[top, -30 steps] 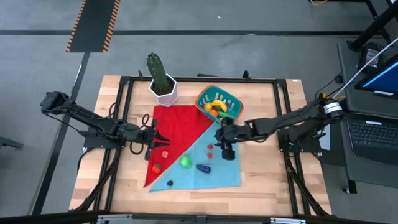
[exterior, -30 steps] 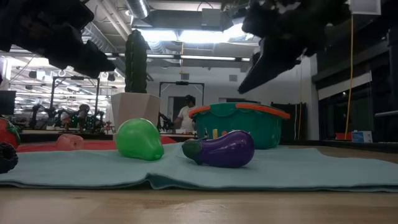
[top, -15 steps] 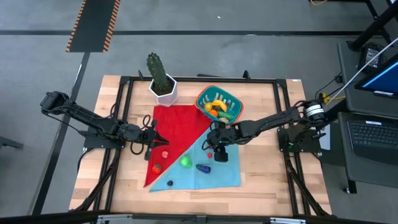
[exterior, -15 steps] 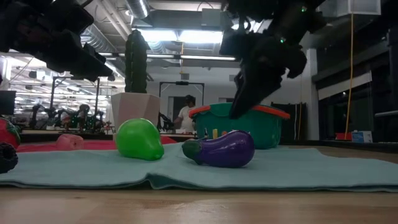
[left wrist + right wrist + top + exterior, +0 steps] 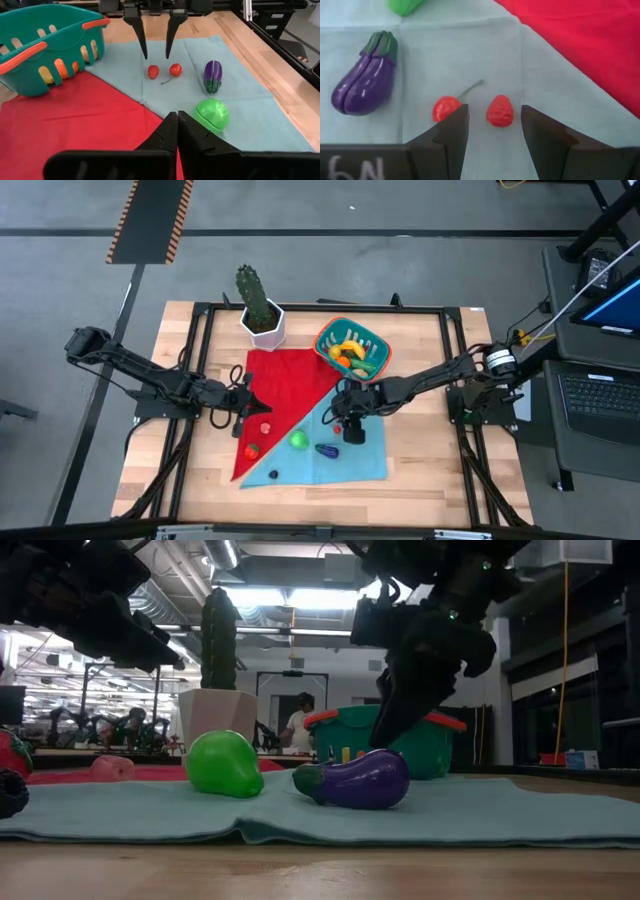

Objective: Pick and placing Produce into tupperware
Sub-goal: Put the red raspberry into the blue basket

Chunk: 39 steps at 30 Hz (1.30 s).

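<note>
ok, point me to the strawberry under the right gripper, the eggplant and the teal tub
strawberry (image 5: 500, 111): right wrist view, middle of the berry
eggplant (image 5: 358, 780): low view, middle of the purple body
teal tub (image 5: 37, 50): left wrist view, orange rim

This is a robotics lab or industrial workshop rather than a home. The wooden desk (image 5: 420, 465) sits inside a black metal frame (image 5: 330, 308) on a bare grey concrete floor (image 5: 400, 270) marked with a black-and-orange hazard strip (image 5: 150, 220), and a workstation with a keyboard (image 5: 600, 395) and lit screen (image 5: 618, 310) stands beside it. Across the desk, the low view shows exposed ceiling ducts (image 5: 185, 580), strip lights (image 5: 300, 632), more equipment and a person (image 5: 298, 725) at a distance.
</note>
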{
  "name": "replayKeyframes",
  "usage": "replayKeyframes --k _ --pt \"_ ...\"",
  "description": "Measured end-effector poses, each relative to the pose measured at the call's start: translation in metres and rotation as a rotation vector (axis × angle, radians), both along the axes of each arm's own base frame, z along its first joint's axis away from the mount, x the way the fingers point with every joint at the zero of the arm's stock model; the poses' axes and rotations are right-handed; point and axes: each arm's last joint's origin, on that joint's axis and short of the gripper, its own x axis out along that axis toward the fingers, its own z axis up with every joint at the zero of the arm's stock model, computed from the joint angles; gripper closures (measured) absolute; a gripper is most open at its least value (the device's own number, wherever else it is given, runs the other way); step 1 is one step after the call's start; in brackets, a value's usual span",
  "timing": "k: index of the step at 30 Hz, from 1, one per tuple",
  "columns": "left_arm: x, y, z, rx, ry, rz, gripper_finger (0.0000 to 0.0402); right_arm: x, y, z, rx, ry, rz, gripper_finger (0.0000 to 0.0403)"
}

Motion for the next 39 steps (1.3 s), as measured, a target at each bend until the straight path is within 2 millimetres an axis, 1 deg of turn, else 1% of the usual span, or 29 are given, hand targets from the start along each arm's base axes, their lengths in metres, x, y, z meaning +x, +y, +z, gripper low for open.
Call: replayKeyframes --k 7,15,21,39 --pt "0.0 0.0 0.0 0.0 0.001 0.0 0.038 0.002 0.0 -0.013 -0.018 0.038 0.02 0.0222" --pt "0.0 0.0 -0.001 0.003 0.011 0.0 0.0361 0.004 0.001 -0.017 -0.019 0.036 0.021 0.0222" --pt "-0.001 0.0 -0.002 0.006 0.02 0.0 0.0349 0.006 0.001 -0.024 -0.021 0.039 0.024 0.0222" --pt "-0.001 0.0 -0.002 0.007 0.026 0.0 0.0328 0.007 0.0 -0.025 -0.03 0.04 0.017 0.0222"
